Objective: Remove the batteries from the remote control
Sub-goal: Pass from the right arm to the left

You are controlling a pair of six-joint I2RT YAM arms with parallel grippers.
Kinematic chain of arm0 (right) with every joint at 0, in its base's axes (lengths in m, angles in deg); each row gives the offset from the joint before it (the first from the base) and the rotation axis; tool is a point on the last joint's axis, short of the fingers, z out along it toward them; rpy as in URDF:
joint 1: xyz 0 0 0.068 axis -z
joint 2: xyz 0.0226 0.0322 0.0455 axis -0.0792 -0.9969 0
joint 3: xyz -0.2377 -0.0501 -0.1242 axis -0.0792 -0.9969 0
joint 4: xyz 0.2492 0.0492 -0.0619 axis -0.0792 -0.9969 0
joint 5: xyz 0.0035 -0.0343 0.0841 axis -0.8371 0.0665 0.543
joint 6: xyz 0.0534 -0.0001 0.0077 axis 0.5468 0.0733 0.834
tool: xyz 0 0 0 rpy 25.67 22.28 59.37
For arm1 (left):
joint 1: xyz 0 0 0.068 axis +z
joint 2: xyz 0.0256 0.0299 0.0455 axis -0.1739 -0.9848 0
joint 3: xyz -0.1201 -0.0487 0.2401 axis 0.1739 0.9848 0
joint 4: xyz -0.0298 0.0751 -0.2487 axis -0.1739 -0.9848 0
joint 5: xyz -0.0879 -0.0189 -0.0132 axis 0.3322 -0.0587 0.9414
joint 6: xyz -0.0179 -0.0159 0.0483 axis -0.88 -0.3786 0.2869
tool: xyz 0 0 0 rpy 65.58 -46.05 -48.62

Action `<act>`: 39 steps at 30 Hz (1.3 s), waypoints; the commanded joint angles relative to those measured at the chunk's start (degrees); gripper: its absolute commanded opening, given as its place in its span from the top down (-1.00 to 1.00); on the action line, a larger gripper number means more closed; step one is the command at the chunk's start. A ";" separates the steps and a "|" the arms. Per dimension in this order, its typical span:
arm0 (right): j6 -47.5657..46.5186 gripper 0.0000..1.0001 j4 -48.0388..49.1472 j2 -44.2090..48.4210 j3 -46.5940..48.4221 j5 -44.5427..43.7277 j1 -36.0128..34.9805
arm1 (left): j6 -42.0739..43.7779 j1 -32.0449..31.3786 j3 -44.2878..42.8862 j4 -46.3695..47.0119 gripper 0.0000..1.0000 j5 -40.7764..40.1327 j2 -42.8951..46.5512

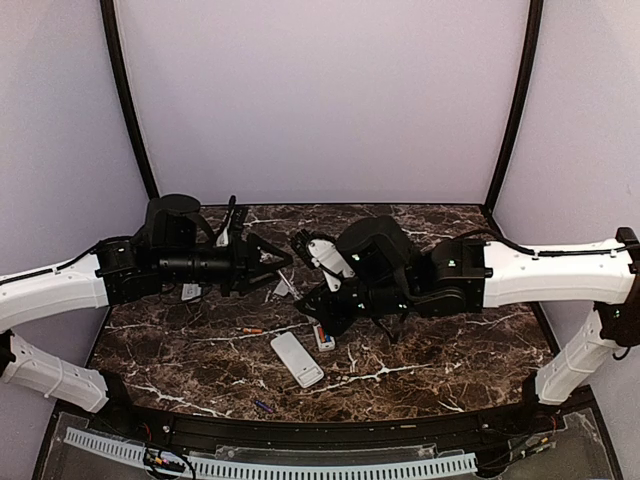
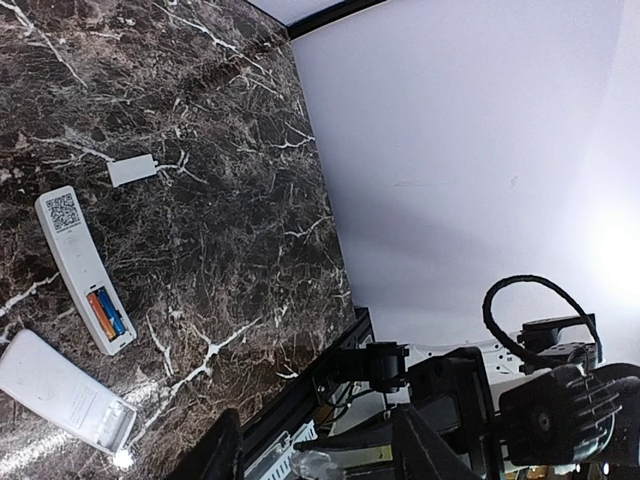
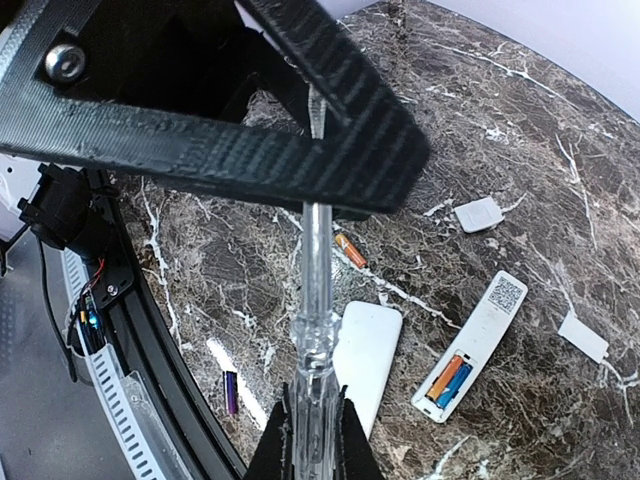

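Two batteries (image 3: 450, 380), one orange and one blue thin cylinder, lie side by side in the open bay at one end of a slim white plastic remote control (image 3: 482, 320). The remote rests back-up on the dark, white-veined marble tabletop (image 3: 520, 110), and the cells' long axes run along its length. A loose orange battery (image 3: 350, 250) and a loose purple battery (image 3: 230, 392) lie apart from it, the purple one near the front rail. A second white remote (image 3: 365, 355), showing no cells, lies just beside the loaded one, and small flat white rectangular covers (image 3: 480, 213) lie farther off.

The right gripper (image 3: 305, 435) is clamped on a clear-handled screwdriver (image 3: 312, 300), raised above the tabletop. In its wrist view the loaded bay sits off to the side of the shaft, not under the tip. The left gripper (image 2: 320, 455) hangs raised too, its jaws standing apart with nothing held.

In the top view the bay lies toward the near edge from both grippers, the right one nearer. I judge the tip must come down at a cell's end and lever along that axis
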 commanded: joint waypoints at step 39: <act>0.37 1.00 -2.96 -3.08 3.80 -4.07 -1.28 | -0.68 -0.18 0.69 -3.52 1.00 0.77 -1.22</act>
